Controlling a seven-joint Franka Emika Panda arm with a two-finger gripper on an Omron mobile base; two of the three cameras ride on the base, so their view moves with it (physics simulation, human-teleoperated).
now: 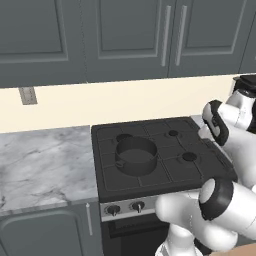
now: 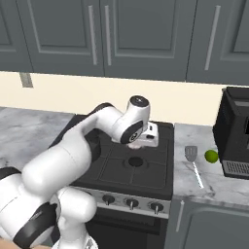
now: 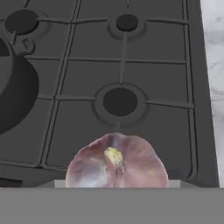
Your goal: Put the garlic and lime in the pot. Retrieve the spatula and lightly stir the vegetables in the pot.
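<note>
1. We are carrying the garlic point(image 3: 116, 162) in our hand point(image 2: 146, 136), jaws closed around the bulb, above the stove's right burners.
2. We are aiming left for the pot point(image 1: 135, 156), releasing low.

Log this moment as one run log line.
phase: carrying garlic over stove | gripper: shut on garlic | pot: empty | lime, spatula: on counter
</note>
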